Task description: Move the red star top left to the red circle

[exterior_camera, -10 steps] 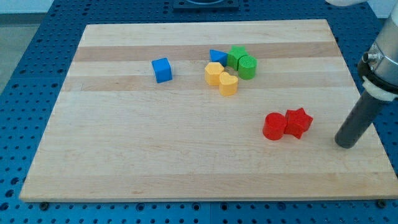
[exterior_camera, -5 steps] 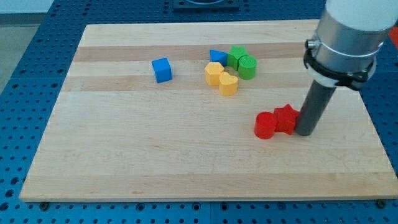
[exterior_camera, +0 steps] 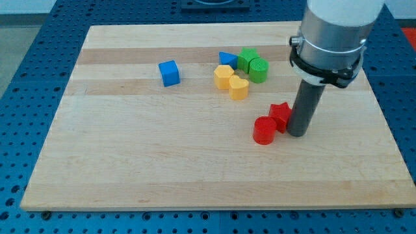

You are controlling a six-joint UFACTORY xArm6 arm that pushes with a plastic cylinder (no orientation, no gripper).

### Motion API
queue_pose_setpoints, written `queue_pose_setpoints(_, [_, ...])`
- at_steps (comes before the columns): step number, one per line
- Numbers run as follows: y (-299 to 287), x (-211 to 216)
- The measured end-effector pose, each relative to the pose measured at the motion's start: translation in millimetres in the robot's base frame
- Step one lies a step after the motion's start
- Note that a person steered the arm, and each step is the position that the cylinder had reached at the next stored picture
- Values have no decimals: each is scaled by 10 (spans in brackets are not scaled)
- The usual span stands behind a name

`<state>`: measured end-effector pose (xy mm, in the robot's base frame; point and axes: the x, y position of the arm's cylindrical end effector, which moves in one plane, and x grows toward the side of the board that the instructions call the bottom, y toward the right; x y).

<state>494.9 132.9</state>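
The red star point(exterior_camera: 280, 115) lies right of the board's middle, touching the red circle point(exterior_camera: 264, 130) at the circle's upper right. My tip point(exterior_camera: 297, 134) stands against the star's right side, just below and right of it. The rod and the arm's grey body rise from it toward the view's top right.
Near the view's top middle sits a cluster: a blue triangle point(exterior_camera: 227, 58), two green blocks point(exterior_camera: 247, 58) point(exterior_camera: 259, 69) and two yellow blocks point(exterior_camera: 223, 77) point(exterior_camera: 238, 87). A blue cube point(exterior_camera: 169, 73) lies alone to their left. The wooden board point(exterior_camera: 130, 162) rests on a blue pegboard table.
My tip has moved left and slightly up from the board's right edge, met the red star and pushed it and the red circle leftward; the star now sits higher than the circle.
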Motion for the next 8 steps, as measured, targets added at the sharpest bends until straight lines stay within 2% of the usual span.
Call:
queue_pose_setpoints(5, [-239, -313])
queue_pose_setpoints(8, [-459, -317])
